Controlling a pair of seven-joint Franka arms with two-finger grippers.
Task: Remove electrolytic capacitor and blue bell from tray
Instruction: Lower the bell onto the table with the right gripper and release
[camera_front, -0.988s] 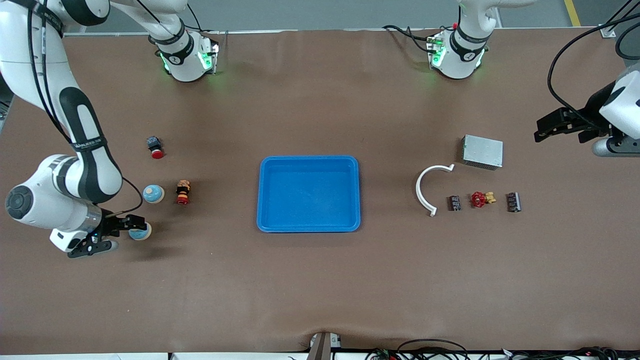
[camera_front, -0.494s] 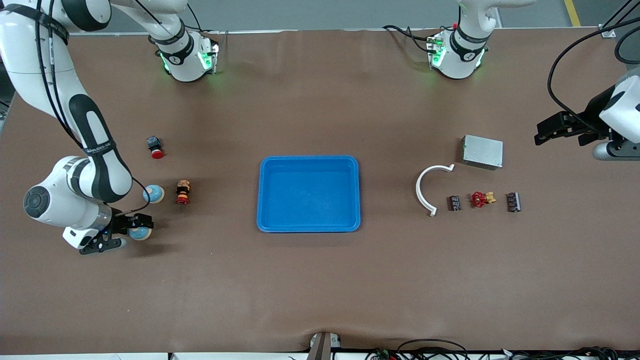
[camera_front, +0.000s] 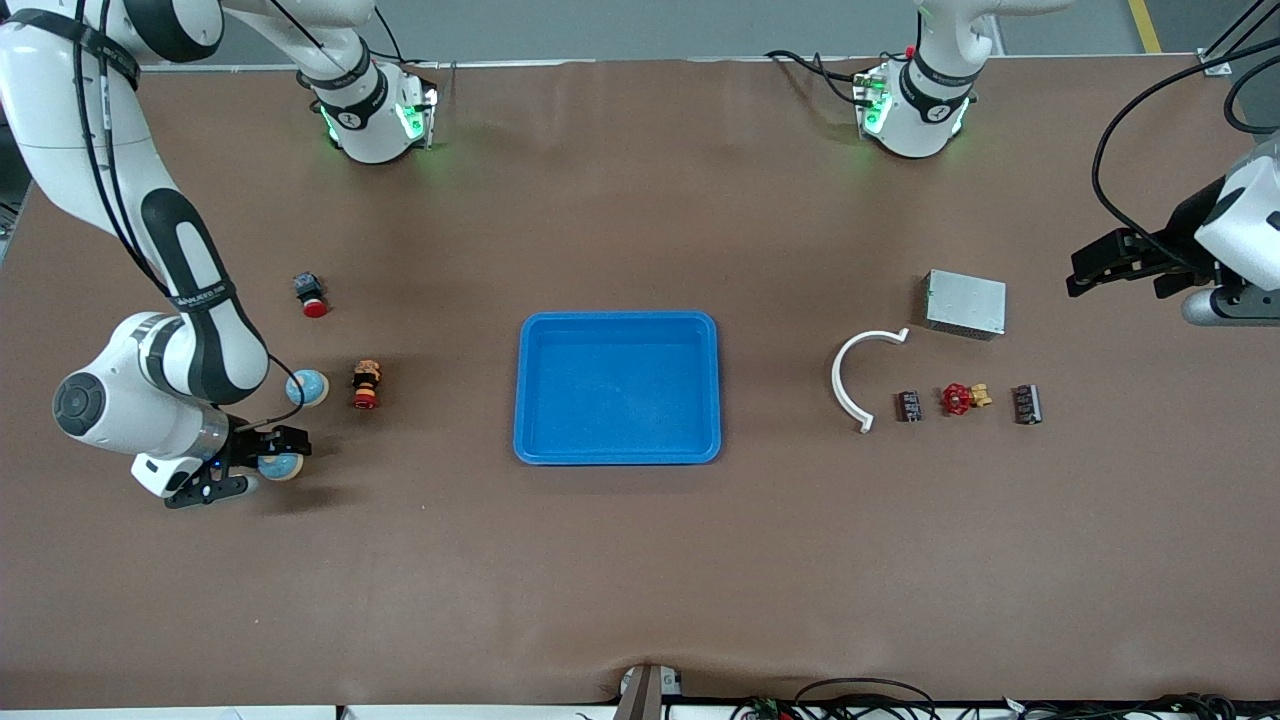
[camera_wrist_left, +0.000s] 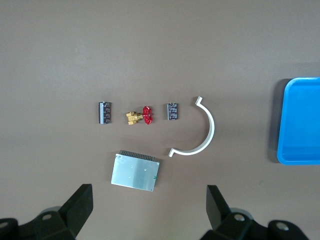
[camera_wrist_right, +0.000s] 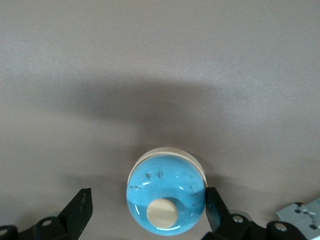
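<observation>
Table (camera_front: 640, 560) covered edge to edge in brown matte sheet, faint creases near the camera-side edge. Grey floor (camera_front: 640, 25) above the table's top edge, with 1 yellow floor line (camera_front: 1143, 25). Black cables (camera_front: 860, 695) along the bottom edge. Lighting even, soft shadows.

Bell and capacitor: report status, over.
Right pincer open, around bell, not closed. Left pincer open, high over metal box. Capacitors untouched. Tray empty.

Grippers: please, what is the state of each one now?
Left gripper: open, holding nothing, over the table.
Right gripper: open around the blue bell, not closed on it.
</observation>
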